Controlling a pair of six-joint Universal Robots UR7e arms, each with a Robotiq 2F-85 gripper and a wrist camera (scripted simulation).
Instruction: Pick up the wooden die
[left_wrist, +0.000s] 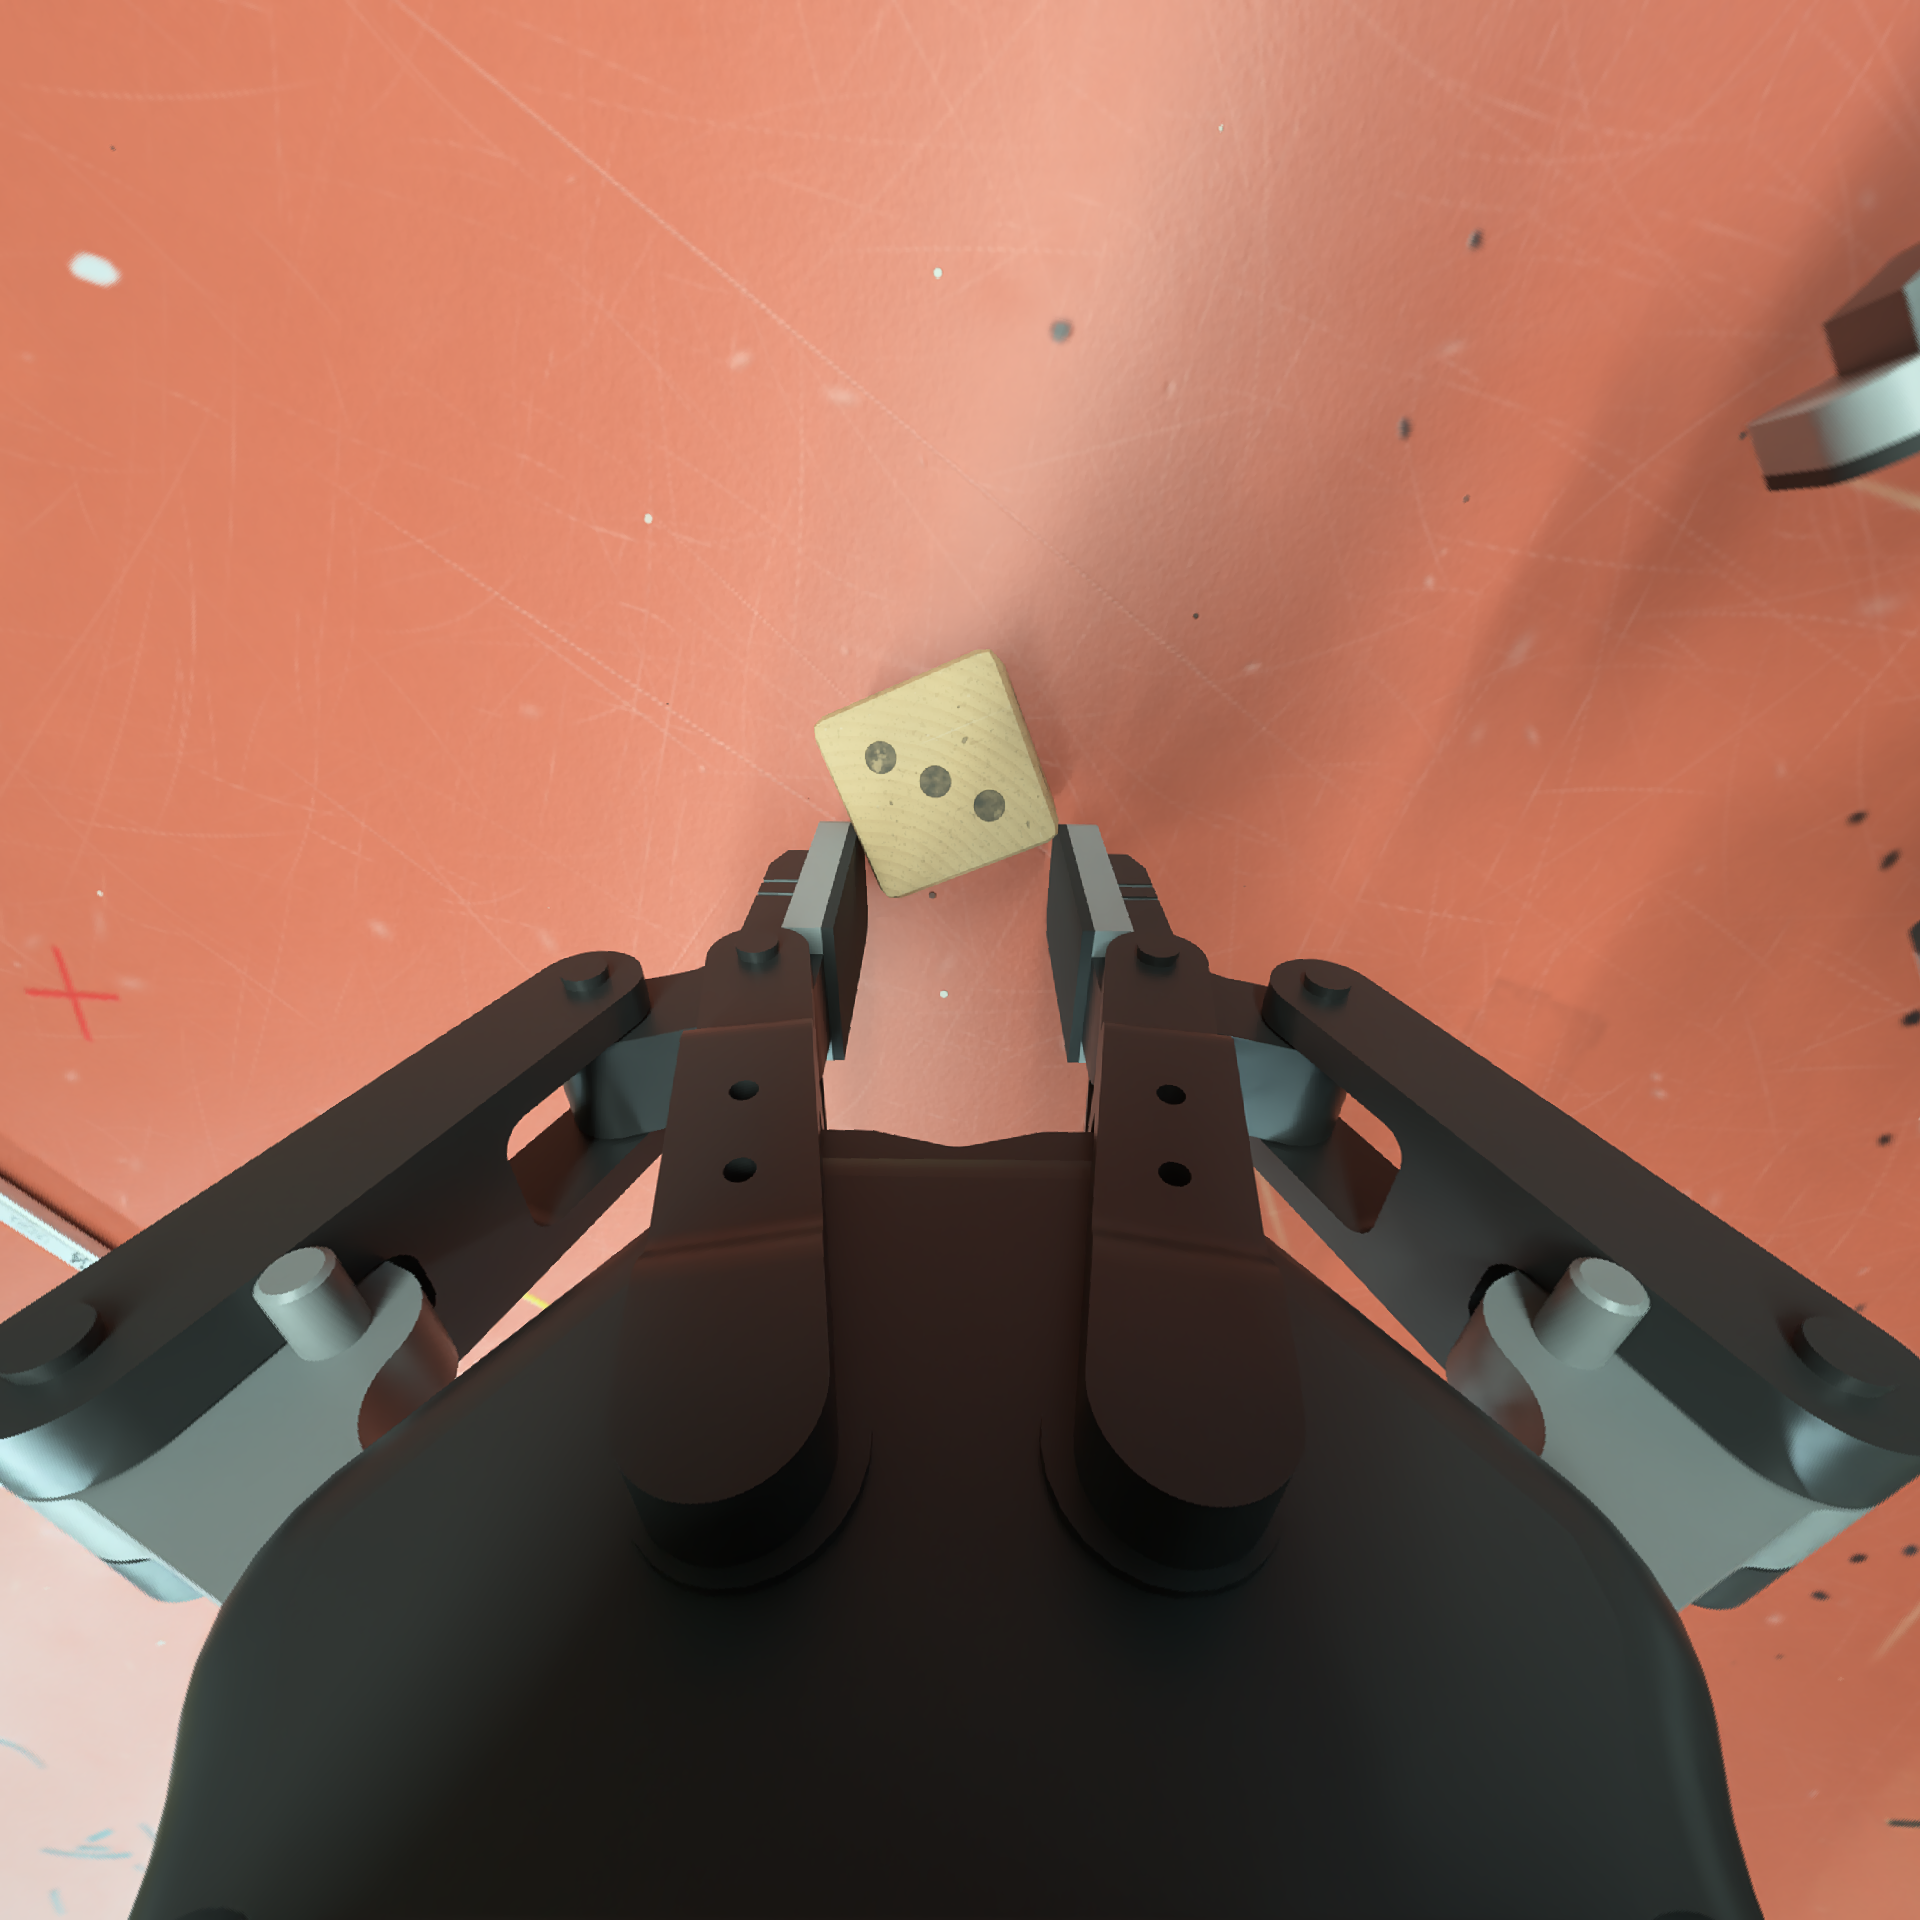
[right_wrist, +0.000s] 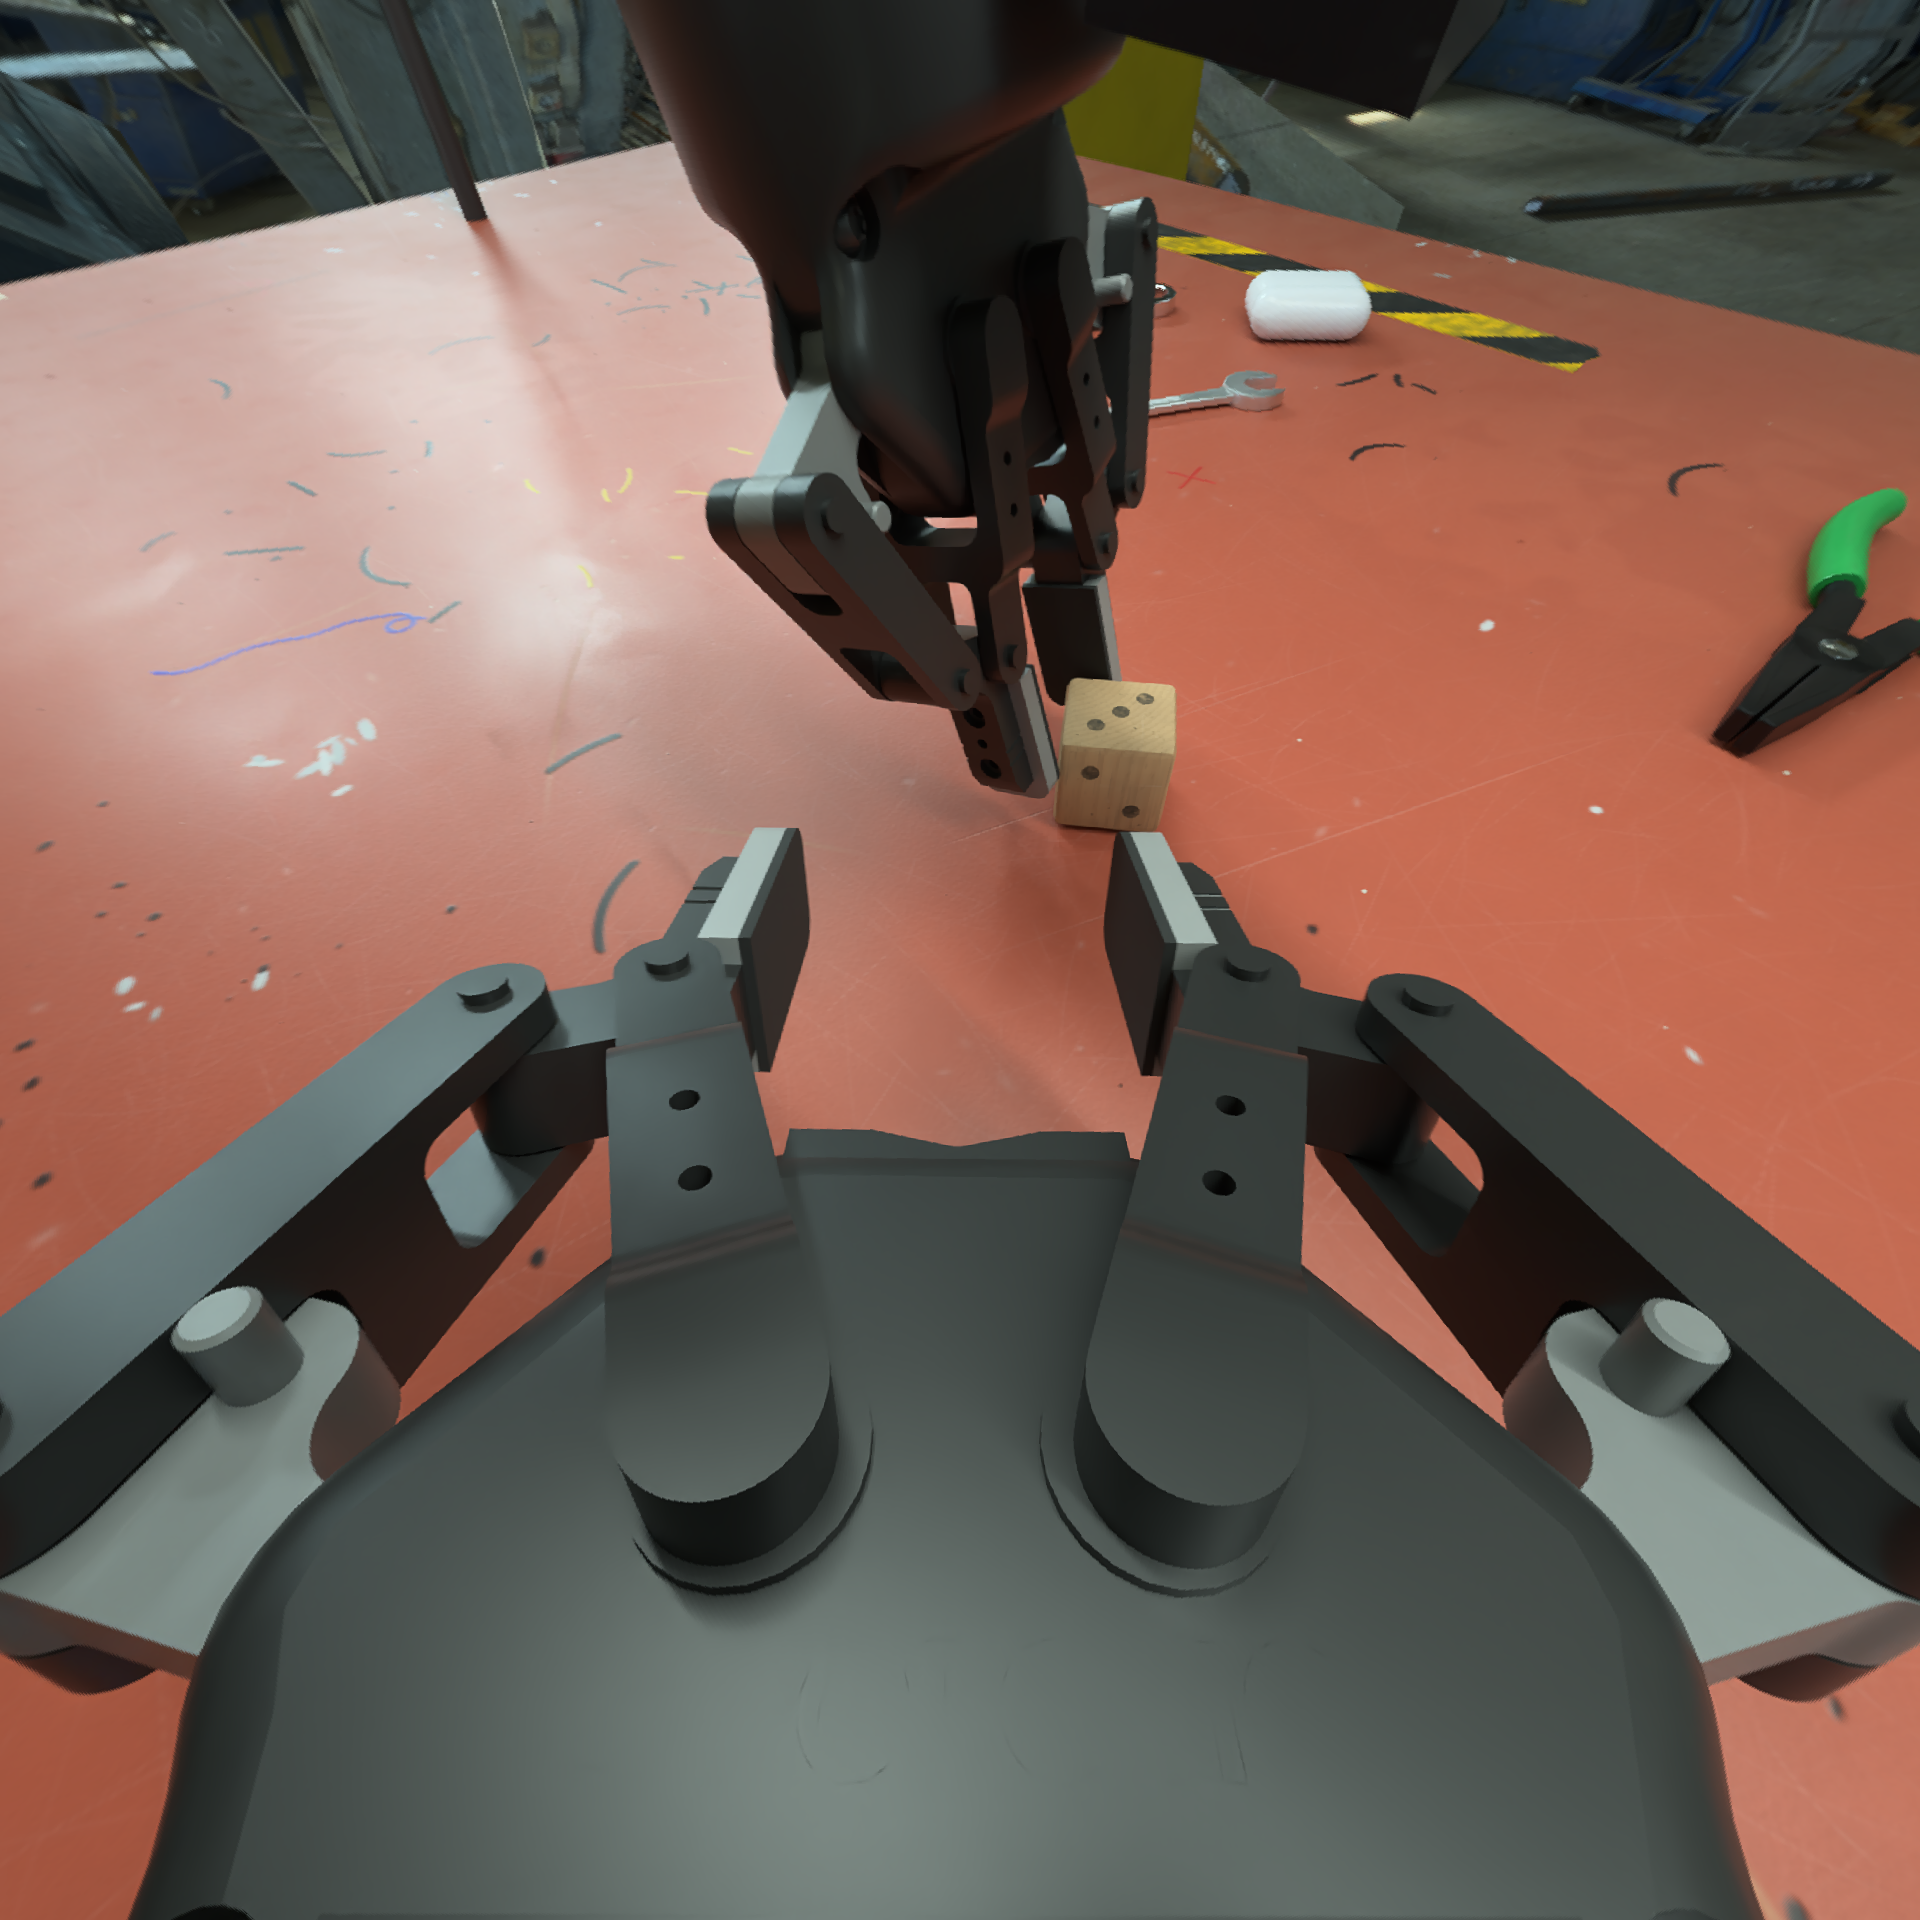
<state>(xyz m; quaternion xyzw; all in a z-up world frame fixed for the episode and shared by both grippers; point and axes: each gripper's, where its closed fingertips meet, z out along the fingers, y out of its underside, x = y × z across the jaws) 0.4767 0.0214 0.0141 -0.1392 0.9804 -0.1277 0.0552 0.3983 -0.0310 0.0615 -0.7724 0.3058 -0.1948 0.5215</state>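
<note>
The left claw (left_wrist: 956, 831) stands over the wooden die (left_wrist: 935, 774), its jaws parted, one at each side of the cube; whether a pad already touches I cannot tell. The die sits flat on the red table (left_wrist: 416, 520), three dots upward. I judge it light, stiff and not fragile, with smooth faces that may slip a little, so the two opposite flat sides are the place to press, not the rounded edges. The right claw (right_wrist: 956, 842) waits near, released and empty.
</note>
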